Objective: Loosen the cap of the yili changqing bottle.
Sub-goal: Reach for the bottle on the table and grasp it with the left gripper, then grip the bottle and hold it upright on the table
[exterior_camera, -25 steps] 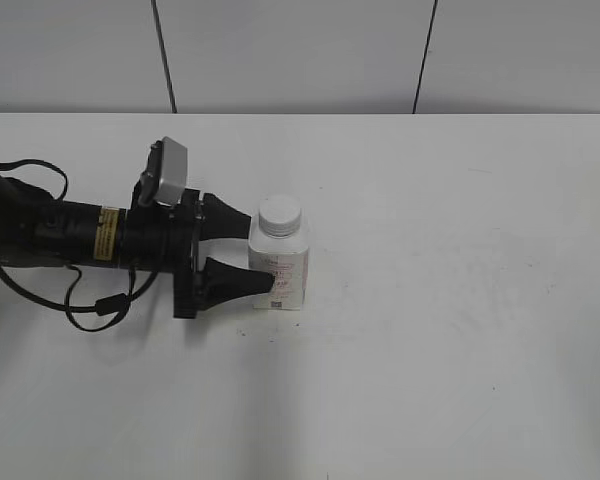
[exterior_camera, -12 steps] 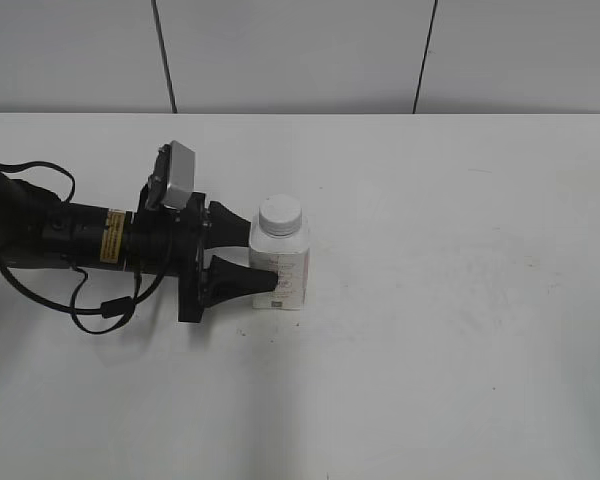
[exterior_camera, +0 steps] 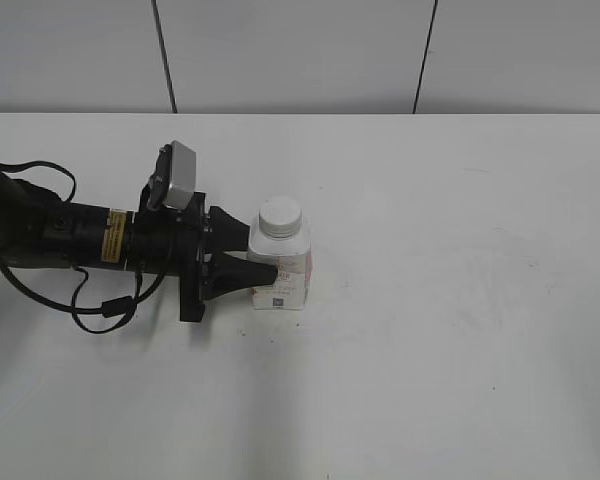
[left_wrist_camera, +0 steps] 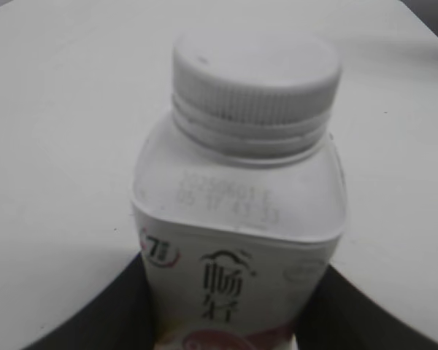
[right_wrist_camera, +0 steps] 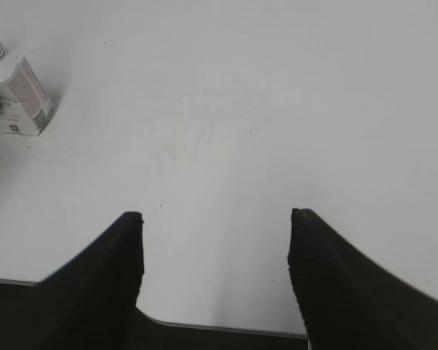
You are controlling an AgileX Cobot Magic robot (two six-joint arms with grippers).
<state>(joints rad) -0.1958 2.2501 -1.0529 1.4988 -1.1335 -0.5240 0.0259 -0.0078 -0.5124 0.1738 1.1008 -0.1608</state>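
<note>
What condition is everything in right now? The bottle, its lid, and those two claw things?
Yili changqing bottle: upright on the table, gripped at its lower body.
Cap: on the neck, looks screwed down.
Left gripper: jaws shut on the bottle's sides.
Right gripper: jaws open, empty, away from the bottle.

Cap [left_wrist_camera: 256, 67] matt white plastic; bottle [left_wrist_camera: 237, 240] smooth plastic, printed label; table [exterior_camera: 460, 300] matt white.
</note>
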